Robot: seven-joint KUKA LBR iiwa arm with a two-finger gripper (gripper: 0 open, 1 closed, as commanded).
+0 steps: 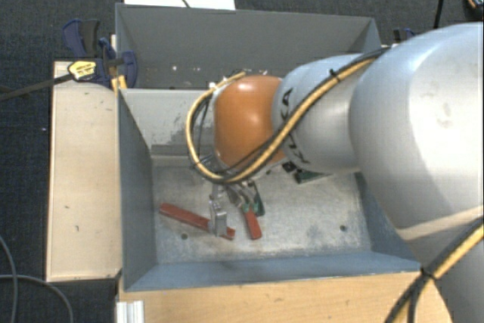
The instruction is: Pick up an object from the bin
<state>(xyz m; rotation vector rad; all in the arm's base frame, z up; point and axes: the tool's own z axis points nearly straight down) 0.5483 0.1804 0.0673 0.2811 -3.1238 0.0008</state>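
My gripper [221,223] hangs below the arm's orange cover, low over the bin floor near the front middle. A long flat red piece [184,215] lies on the floor just to its left, slanting toward the gripper tip and touching it or passing under it. A shorter red piece [252,225] lies just to its right, with a small dark green part [259,203] above it. Whether the two red pieces belong to one thing is hidden by the gripper. Nothing can be made out as held.
A green and white thing [306,176] peeks out from under the arm at the middle right of the bin. The arm covers the bin's right and rear parts. The floor at the front right shows only small specks.
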